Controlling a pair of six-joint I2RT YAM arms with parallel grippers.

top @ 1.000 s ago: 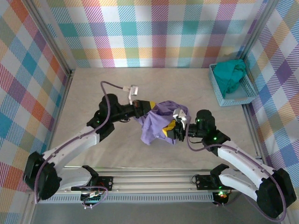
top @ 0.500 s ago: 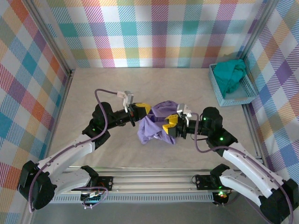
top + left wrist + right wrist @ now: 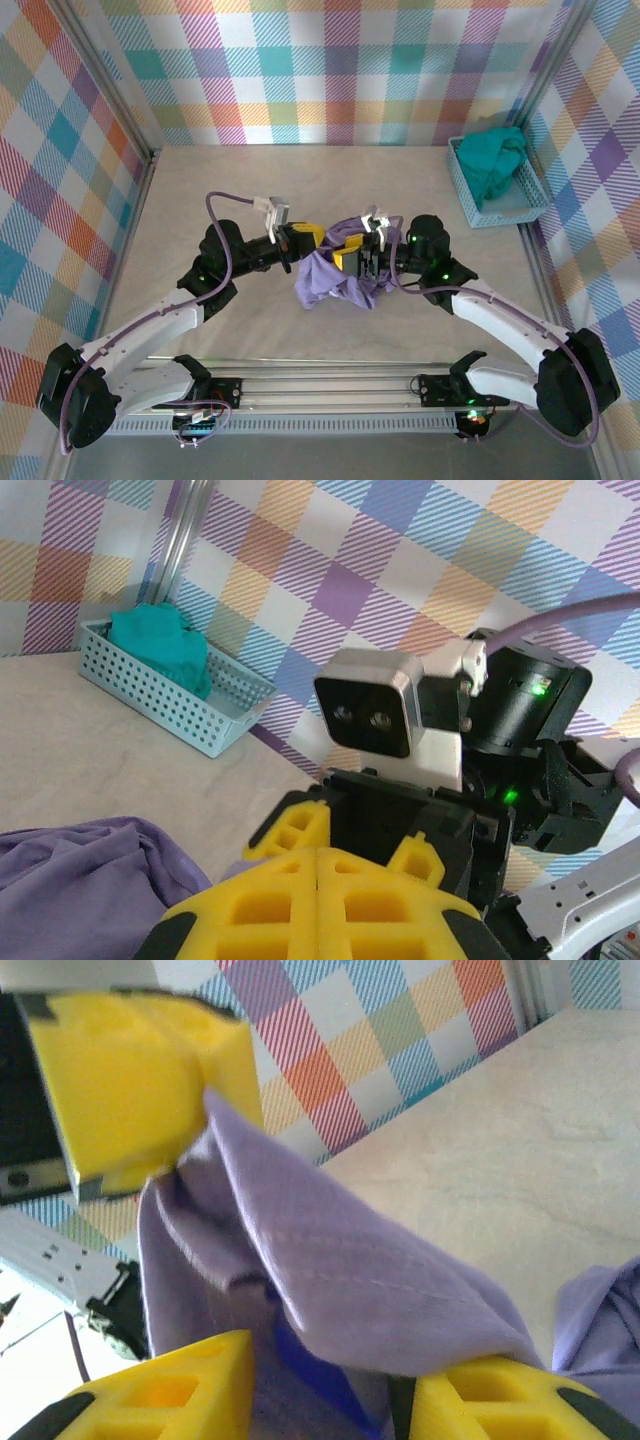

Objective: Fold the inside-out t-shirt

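The inside-out t-shirt [image 3: 330,282] is a lavender bundle held up at mid-table between both arms. My left gripper [image 3: 308,238] is shut on its upper edge. In the right wrist view the cloth [image 3: 330,1260] hangs from the left gripper's yellow fingers [image 3: 130,1070]. My right gripper [image 3: 350,258] faces the left one closely, its jaws [image 3: 330,1400] apart with a fold of the shirt lying loosely between them. In the left wrist view my shut left gripper [image 3: 320,865] sits just before the right gripper's fingers [image 3: 290,830], with purple cloth [image 3: 80,870] at the lower left.
A light blue basket [image 3: 520,205] with a teal-green garment [image 3: 492,160] stands at the back right by the checked wall, also seen in the left wrist view as the basket [image 3: 170,710]. Bare tabletop [image 3: 200,190] surrounds the shirt.
The right gripper has swung left and up against the left gripper, and its jaws have spread slightly. The left arm drew back leftward earlier, then held still. The shirt stays bunched.
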